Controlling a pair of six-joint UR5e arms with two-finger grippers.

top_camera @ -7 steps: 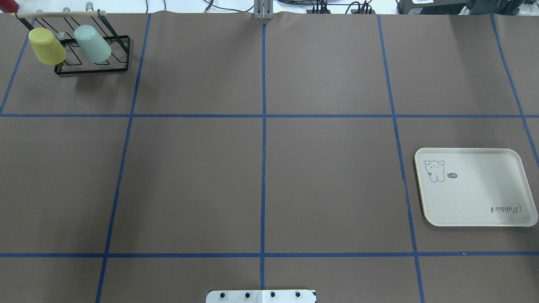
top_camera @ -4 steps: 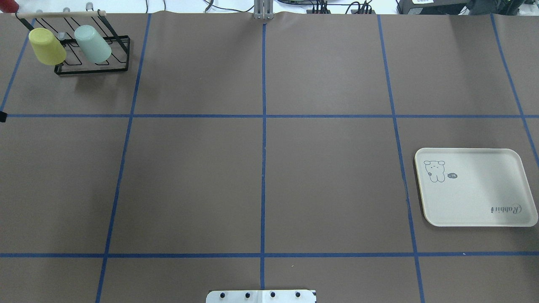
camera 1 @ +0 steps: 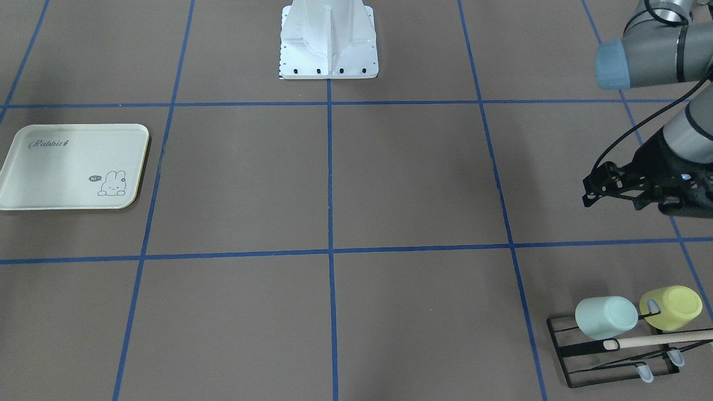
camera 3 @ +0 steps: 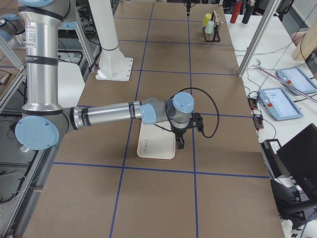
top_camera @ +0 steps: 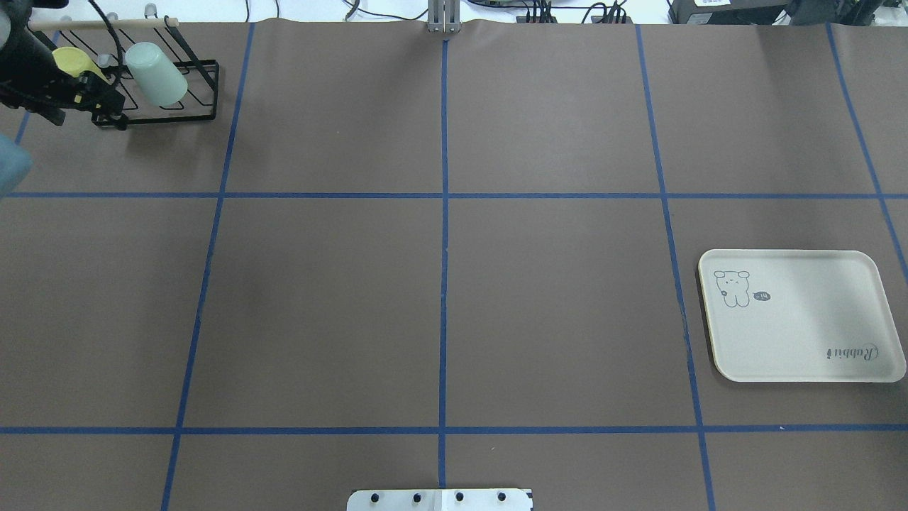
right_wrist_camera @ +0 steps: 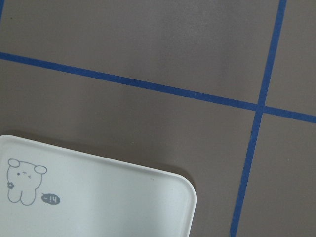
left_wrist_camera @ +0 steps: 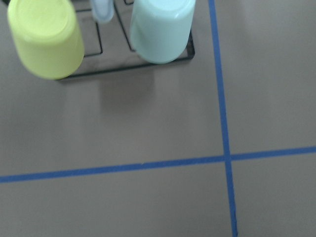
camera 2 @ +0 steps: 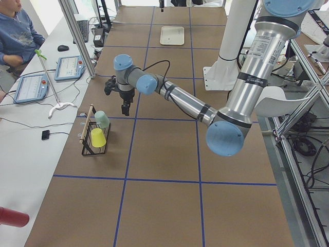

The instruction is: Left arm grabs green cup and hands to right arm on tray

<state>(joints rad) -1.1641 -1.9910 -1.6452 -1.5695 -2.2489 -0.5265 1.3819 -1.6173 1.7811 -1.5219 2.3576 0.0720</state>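
The green cup (top_camera: 156,72) hangs mouth-down on a black wire rack (top_camera: 204,91) at the table's far left corner. It also shows in the front view (camera 1: 606,317) and the left wrist view (left_wrist_camera: 160,29). My left gripper (top_camera: 117,110) is open and empty. It hovers above the table on the robot's side of the rack, short of the cup, as the front view (camera 1: 588,192) shows. The tray (top_camera: 801,316) lies flat and bare at the right. My right gripper (camera 3: 179,143) hangs over the tray's edge; it is open.
A yellow-green cup (top_camera: 71,60) hangs on the same rack, left of the green cup, partly covered by my left wrist. The rack has a wooden handle bar (camera 1: 663,340). Blue tape lines cross the brown table. The robot's base (camera 1: 328,39) stands at the near middle.
My left arm has come into the overhead view from the left edge and now sits over the rack's left end. The cups, rack and tray have not moved.
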